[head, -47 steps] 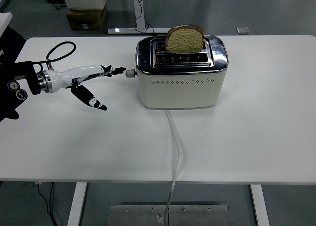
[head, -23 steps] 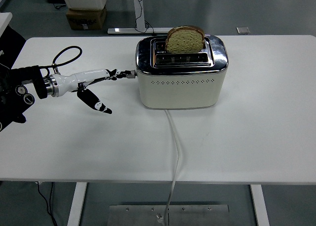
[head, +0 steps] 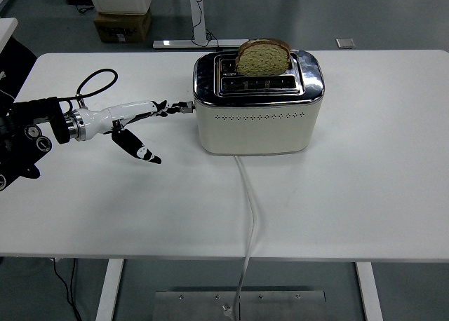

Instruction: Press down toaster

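A cream toaster (head: 258,118) with a chrome top stands at the middle of the white table (head: 351,195). A slice of brown bread (head: 262,57) sticks up out of its far slot. The toaster's lever knob (head: 186,106) juts from its left end. My left hand (head: 151,121) reaches in from the left with fingers stretched out; its fingertips (head: 175,108) lie on the lever knob, and the thumb (head: 137,147) hangs down apart. The hand holds nothing. My right arm is out of view.
The toaster's white cord (head: 249,216) runs from its front over the table's near edge. A black cable loop (head: 95,79) arches over my left wrist. A cardboard box (head: 123,25) and a desk leg (head: 198,16) stand on the floor beyond the table.
My left hand has moved right, from a gap short of the lever knob until its fingertips rest on it. The bread has sunk slightly; the toaster has not moved.
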